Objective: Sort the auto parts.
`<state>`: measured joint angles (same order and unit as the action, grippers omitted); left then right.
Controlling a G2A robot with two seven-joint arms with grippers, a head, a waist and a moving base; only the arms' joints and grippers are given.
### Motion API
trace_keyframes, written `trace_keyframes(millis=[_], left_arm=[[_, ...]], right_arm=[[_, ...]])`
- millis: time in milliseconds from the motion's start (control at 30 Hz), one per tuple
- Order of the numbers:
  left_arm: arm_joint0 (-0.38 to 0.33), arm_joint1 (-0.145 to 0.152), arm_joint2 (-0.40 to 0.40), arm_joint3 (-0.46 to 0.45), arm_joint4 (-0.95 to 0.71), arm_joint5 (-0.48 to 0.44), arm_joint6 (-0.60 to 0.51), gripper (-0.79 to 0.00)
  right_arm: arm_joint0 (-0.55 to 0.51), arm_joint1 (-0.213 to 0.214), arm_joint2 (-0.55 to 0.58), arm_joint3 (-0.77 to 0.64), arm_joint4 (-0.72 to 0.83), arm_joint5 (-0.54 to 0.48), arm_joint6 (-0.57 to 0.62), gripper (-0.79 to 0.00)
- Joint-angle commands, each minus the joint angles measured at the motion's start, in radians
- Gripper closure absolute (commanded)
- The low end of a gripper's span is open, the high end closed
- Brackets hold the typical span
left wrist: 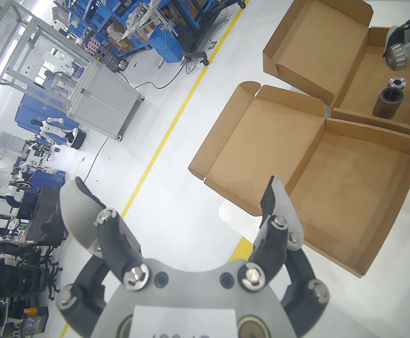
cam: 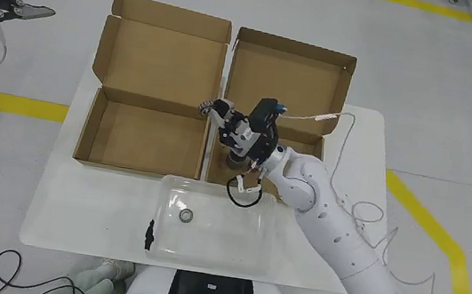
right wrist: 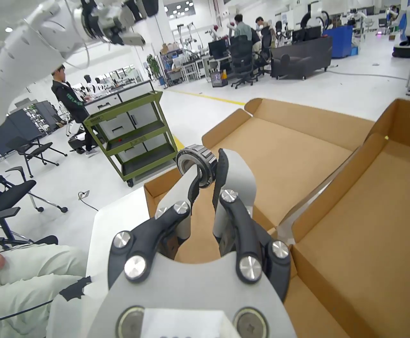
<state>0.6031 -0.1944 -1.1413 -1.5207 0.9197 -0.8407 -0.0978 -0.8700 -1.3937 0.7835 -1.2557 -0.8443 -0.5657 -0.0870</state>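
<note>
While the right gripper (right wrist: pixel 206 169) is clamped narrowly on a bearing (right wrist: pixel 196 159), its bore seemingly running from finger to finger, it hangs above the seam where the left box (cam: pixel 143 139) meets the right box (left wrist: pixel 358 86); both floors lie below it, so the drop probably turns on a small sideways shift; the bearing is a bright steel ring with ribbed rollers; the left gripper (left wrist: pixel 173 192), spread wide and empty, sits well off the table's left side.
</note>
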Motion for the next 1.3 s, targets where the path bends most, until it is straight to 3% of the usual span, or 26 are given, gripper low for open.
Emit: trace_keyframes(millis=[0,433,967,1267], left_arm=[[0.000,0.000,0.000,0.000,0.000,0.000,0.000,-0.785],[0.000,0.000,0.000,0.000,0.000,0.000,0.000,-0.785],[0.000,0.000,0.000,0.000,0.000,0.000,0.000,-0.785],[0.000,0.000,0.000,0.000,0.000,0.000,0.000,-0.785]], right_arm=[[0.020,-0.011,-0.025,0.030,0.000,0.016,0.037,0.000],[0.187,-0.115,-0.189,0.221,0.058,0.108,0.340,0.000],[0.315,-0.241,-0.317,0.402,0.107,0.099,0.584,0.000],[0.357,-0.311,-0.362,0.497,0.124,0.075,0.642,0.000]])
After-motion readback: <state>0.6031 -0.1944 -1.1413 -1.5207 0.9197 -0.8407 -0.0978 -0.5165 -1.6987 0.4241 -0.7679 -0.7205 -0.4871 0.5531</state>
